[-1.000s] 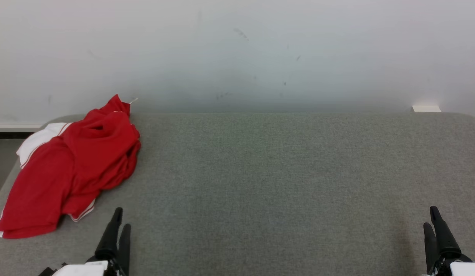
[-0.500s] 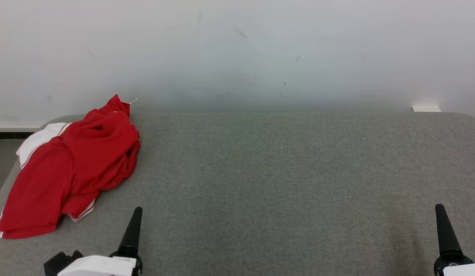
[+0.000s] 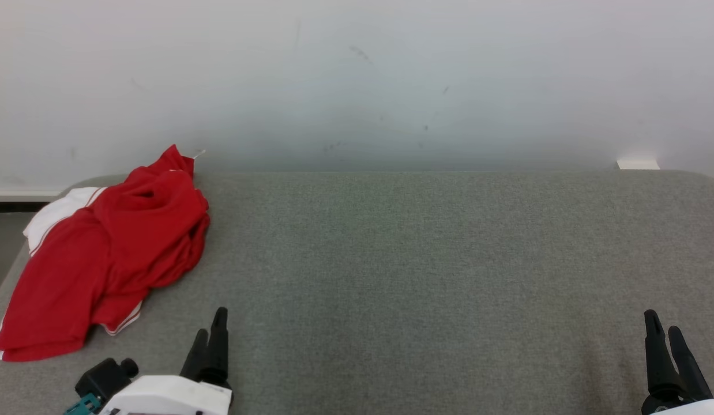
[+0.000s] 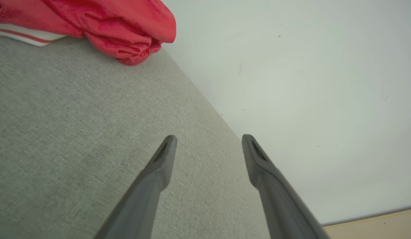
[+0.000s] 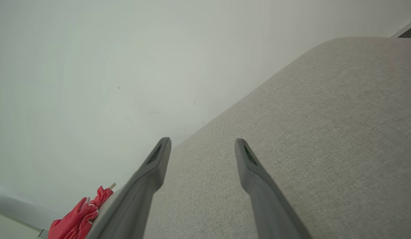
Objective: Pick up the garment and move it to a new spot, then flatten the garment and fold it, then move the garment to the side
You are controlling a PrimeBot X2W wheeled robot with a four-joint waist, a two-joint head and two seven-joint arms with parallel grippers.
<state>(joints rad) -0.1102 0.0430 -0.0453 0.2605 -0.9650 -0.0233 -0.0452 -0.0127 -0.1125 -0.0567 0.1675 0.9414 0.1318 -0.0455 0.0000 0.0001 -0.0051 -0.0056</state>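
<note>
A crumpled red garment [image 3: 103, 253] with white trim lies in a heap at the far left of the grey table [image 3: 426, 271], reaching the table's left edge. It also appears as the garment [image 4: 102, 23] at the top left of the left wrist view and the garment [image 5: 77, 219] at the bottom left of the right wrist view. My left gripper [image 3: 211, 324] hovers near the front edge, right of the heap and apart from it, its fingers [image 4: 162, 159] open and empty. At the front right, my right gripper [image 3: 661, 323] stands open with nothing between its fingers [image 5: 250, 162].
A pale wall [image 3: 357, 80] rises directly behind the table's far edge. A small white block [image 3: 638, 164] sits at the back right corner. The grey cloth surface stretches bare between the heap and the right gripper. The table drops off at the left beside the garment.
Both wrists have rolled, so each gripper's two fingers show differently in the head view. The left gripper has drifted right and slightly forward. The garment has not moved.
</note>
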